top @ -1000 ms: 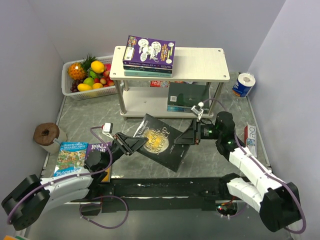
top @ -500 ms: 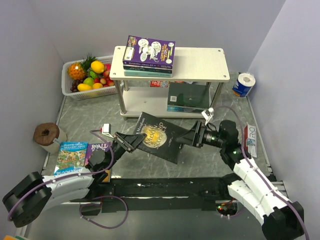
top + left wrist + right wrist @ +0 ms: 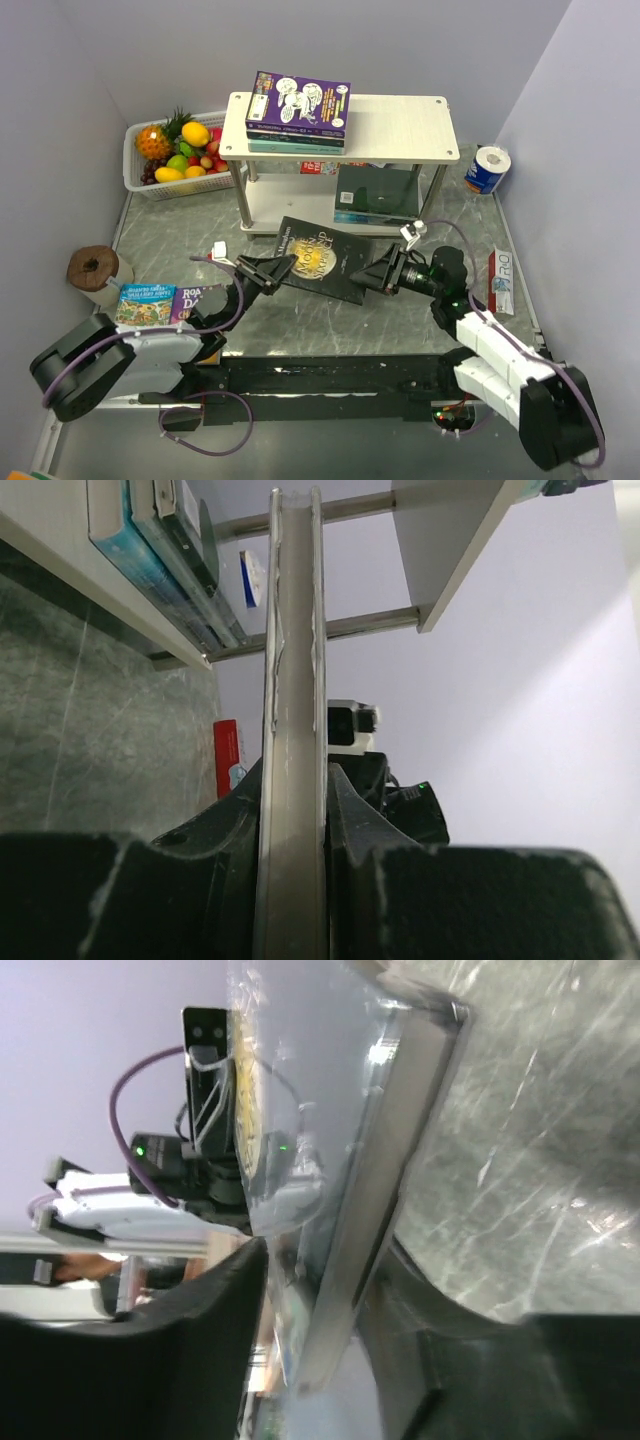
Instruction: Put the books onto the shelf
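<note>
A black book with a gold circle hangs above the table in front of the shelf, carried at its left end. My left gripper is shut on its left edge; in the left wrist view the page edge is pinched between the fingers. My right gripper straddles the right edge, open, with one finger against the book and a gap at the other. A purple-topped stack of books lies on the shelf's top board. A dark green book lies on the lower board. A blue book and a Roald Dahl book lie on the table at left.
A white fruit basket stands left of the shelf. A brown roll sits at the far left, a blue-and-white roll at the back right. A narrow white-and-red carton lies by the right wall.
The black book has sunk, flattened and moved toward the shelf. The right gripper closed slightly round its right edge. The left arm kept its hold and reached forward.
</note>
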